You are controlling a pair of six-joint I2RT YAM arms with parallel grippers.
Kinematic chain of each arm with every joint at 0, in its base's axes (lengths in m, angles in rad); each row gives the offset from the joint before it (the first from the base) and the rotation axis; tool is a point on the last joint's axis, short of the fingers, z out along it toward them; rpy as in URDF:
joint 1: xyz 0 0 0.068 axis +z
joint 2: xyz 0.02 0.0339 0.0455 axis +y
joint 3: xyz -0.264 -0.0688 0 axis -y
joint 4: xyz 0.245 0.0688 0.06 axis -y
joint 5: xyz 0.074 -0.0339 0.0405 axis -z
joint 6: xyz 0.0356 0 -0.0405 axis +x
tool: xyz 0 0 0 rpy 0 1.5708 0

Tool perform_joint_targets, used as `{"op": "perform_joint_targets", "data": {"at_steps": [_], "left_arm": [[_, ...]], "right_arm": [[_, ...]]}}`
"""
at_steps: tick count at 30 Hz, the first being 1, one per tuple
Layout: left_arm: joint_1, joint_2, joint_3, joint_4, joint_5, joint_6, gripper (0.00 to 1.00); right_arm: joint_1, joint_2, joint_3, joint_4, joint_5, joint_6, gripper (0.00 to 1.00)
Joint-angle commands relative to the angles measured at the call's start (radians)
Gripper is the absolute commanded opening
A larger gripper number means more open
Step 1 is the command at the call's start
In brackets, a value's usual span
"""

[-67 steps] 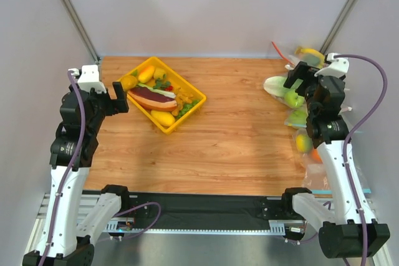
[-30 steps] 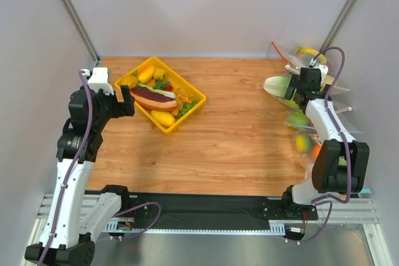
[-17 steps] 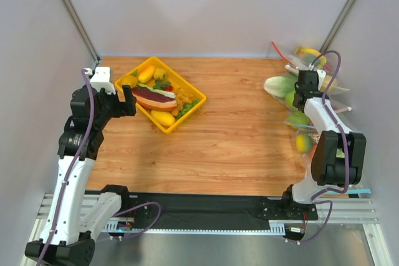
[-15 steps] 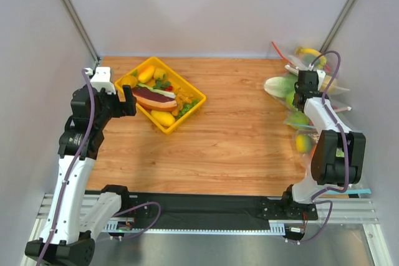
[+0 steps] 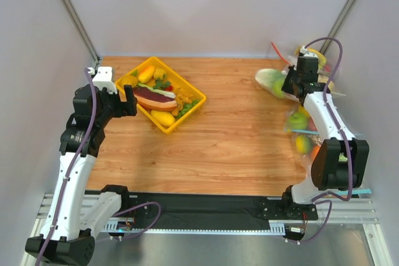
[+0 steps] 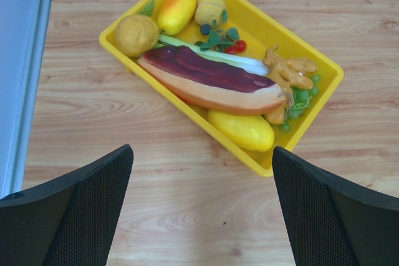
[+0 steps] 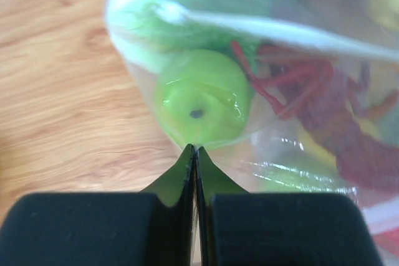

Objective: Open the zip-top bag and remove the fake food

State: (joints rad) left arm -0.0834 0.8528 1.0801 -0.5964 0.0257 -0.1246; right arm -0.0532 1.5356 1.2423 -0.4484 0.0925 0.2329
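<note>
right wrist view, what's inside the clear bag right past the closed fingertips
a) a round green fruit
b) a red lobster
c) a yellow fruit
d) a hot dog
a: the small round green fruit sits inside the zip-top bag just beyond the tips of the right gripper, while the red lobster lies further off to one side.

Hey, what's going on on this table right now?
The right arm's fingers are shut, pinching the clear plastic of the zip-top bag at the far right of the table. The green fruit, lettuce head and red lobster are all inside it; nothing is out yet. The left arm's fingers are open above the table beside the yellow tray, holding nothing.
</note>
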Motion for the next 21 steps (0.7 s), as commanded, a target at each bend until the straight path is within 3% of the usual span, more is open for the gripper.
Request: {"op": "perform_joint_targets", "data": {"at_steps": [1, 6, 13, 21], "left_arm": [[0.007, 0.002, 0.014, -0.002, 0.014, 0.01, 0.99], [0.005, -0.004, 0.011, 0.0, 0.025, 0.005, 0.99], [-0.021, 0.011, -0.002, 0.046, 0.147, -0.049, 0.99], [-0.11, 0.02, -0.002, 0.043, 0.102, -0.055, 0.99]], "right_arm": [[0.087, -0.043, 0.095, 0.016, -0.143, 0.028, 0.0], [0.136, -0.017, 0.128, 0.017, -0.183, 0.063, 0.0], [0.245, 0.032, 0.129, 0.071, -0.241, 0.118, 0.0], [0.334, 0.093, 0.152, 0.108, -0.283, 0.16, 0.0]]}}
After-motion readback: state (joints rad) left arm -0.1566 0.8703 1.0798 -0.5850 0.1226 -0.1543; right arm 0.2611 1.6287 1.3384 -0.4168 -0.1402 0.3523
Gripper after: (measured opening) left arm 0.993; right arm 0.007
